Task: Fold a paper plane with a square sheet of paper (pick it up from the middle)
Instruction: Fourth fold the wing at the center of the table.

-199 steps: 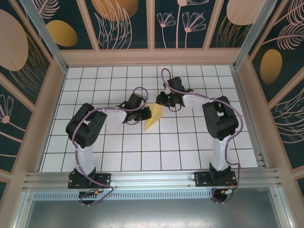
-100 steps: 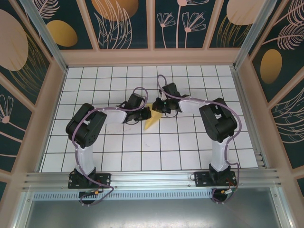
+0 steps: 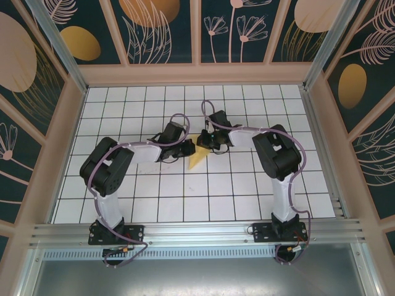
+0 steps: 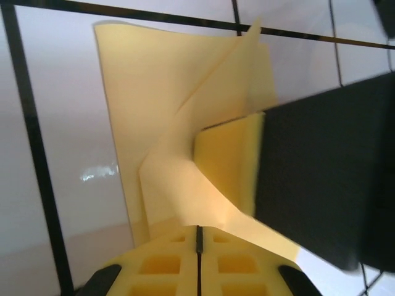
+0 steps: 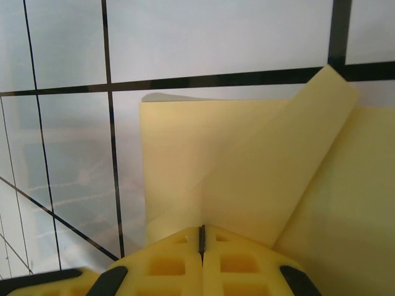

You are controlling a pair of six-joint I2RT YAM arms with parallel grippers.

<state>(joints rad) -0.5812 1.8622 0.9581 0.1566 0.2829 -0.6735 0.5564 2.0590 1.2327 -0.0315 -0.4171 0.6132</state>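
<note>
The yellow sheet of paper (image 3: 197, 160) lies mid-table, folded into a narrow pointed shape with its tip toward the near edge. My left gripper (image 3: 189, 148) meets its far end from the left, my right gripper (image 3: 206, 143) from the right. In the left wrist view the paper (image 4: 160, 92) has raised folded flaps, and my left gripper (image 4: 199, 229) is shut just over the paper. The right gripper's black body (image 4: 327, 185) and a yellow finger (image 4: 228, 166) press against the paper there. In the right wrist view my right gripper (image 5: 201, 228) is shut on a crease of the paper (image 5: 247, 160).
The table (image 3: 247, 185) is a white grid of tiles with black lines, walled by beige frame posts and patterned panels. A metal rail (image 3: 197, 231) runs along the near edge by the arm bases. Purple cables loop over both forearms.
My right gripper has moved left and toward the near edge onto the paper's far end and closed there. The left arm's elbow has shifted slightly left; its gripper stays at the paper.
</note>
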